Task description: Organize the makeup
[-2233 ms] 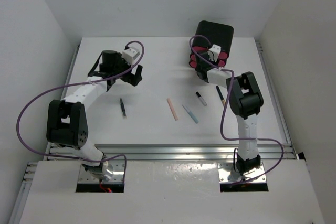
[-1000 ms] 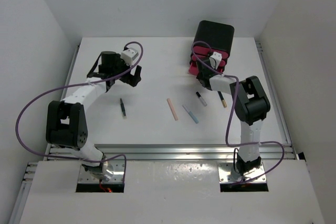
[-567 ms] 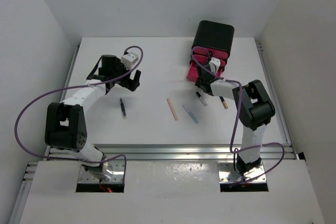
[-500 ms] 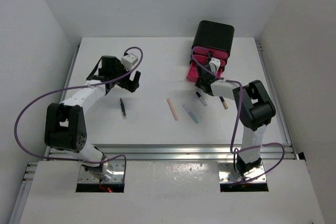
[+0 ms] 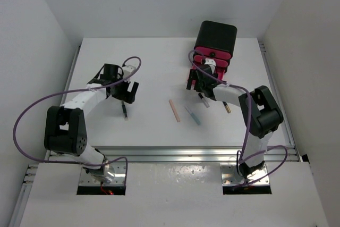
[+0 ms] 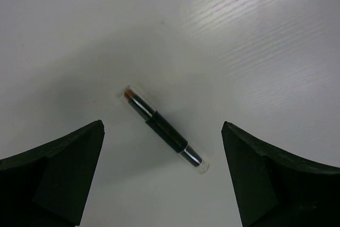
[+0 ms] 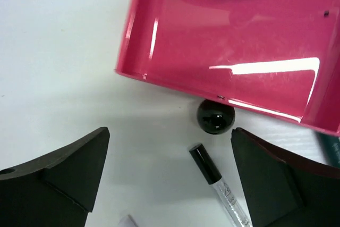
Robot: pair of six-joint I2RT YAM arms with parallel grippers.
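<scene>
Nearest the arm bases, the left hand (image 6: 162,126) has dropped toward the tabletop (image 5: 159,62) and now hangs with its fingers spread wide on either side of the black pencil (image 6: 166,133), touching nothing (the pencil lies slantwise in the gap), so a pick looks set up there. Farther back, the right hand (image 7: 170,131) has drawn the pink drawer (image 7: 228,30) out of the black box (image 5: 217,36) and let go. Its fingers stand wide, with the round black knob (image 7: 215,116) between them but apart from both. I judge this matters because an open, bare compartment is now ready for the makeup. Counted near to far on the tabletop: one blue stick (image 5: 193,115), one pink stick (image 5: 174,110), the one black pencil, one dark pencil with a tan end (image 5: 226,106), and one clear pen with a black cap (image 7: 212,176) just in front of the drawer, five slim pieces in all. Beyond them is one drawer out and one box; how many drawers stay shut behind the right hand I cannot tell.
</scene>
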